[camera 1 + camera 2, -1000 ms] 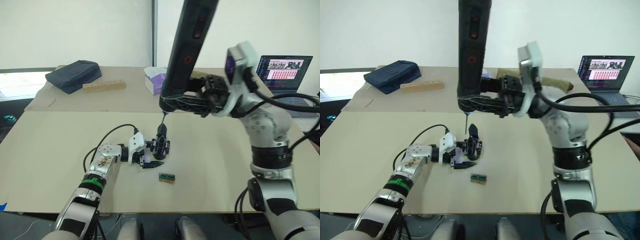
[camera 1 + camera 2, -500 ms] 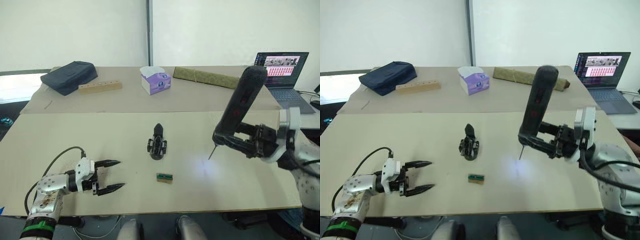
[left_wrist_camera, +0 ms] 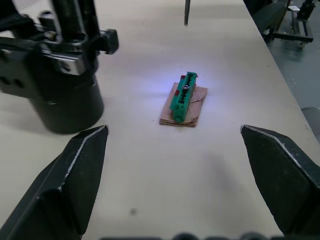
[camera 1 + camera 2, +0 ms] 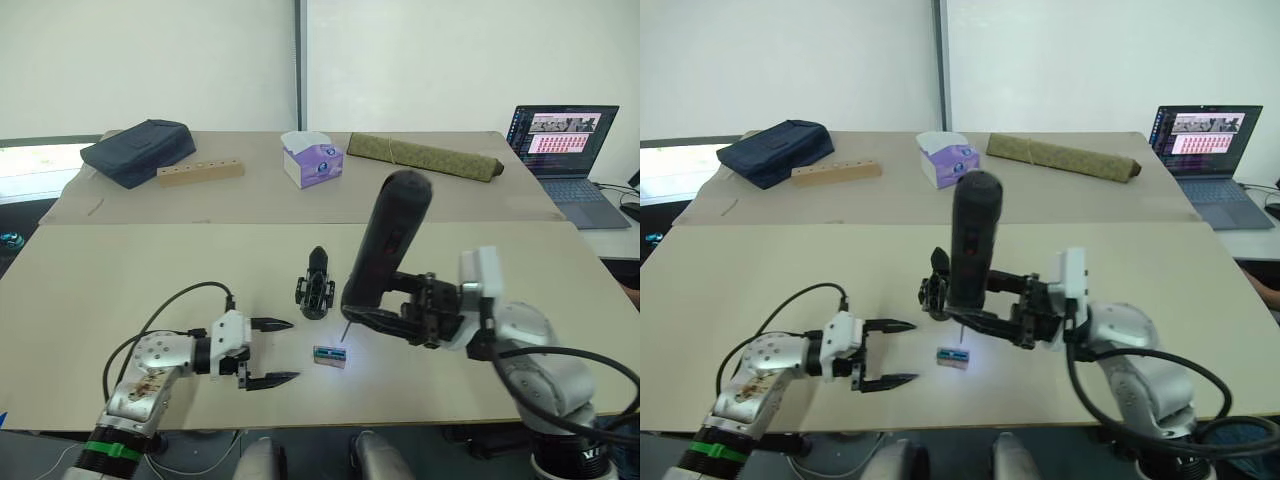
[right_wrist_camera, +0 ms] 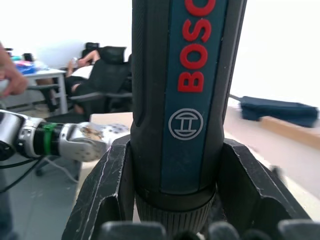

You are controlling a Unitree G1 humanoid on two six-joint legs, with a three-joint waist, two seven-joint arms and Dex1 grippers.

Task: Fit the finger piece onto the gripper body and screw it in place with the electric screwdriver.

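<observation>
Risk: electric screwdriver (image 4: pixel 386 250), clamped in right gripper (image 4: pixel 395 318) fingers, hovering near gripper body (image 4: pixel 316 285); contact could topple it. Left gripper (image 4: pixel 270 352) fingers spread, empty.

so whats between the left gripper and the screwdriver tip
The small green-and-brown block lies on the table between the open left gripper and the electric screwdriver, as the left eye view shows.

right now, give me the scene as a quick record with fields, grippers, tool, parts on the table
left gripper: open, empty, low over the table, fingers toward the green block
right gripper: shut on the electric screwdriver
electric screwdriver: upright, tilted, bit tip just above the green block
gripper body: standing on the table, pointed finger up
green block: on a brown pad, lit by the tool's light
</observation>
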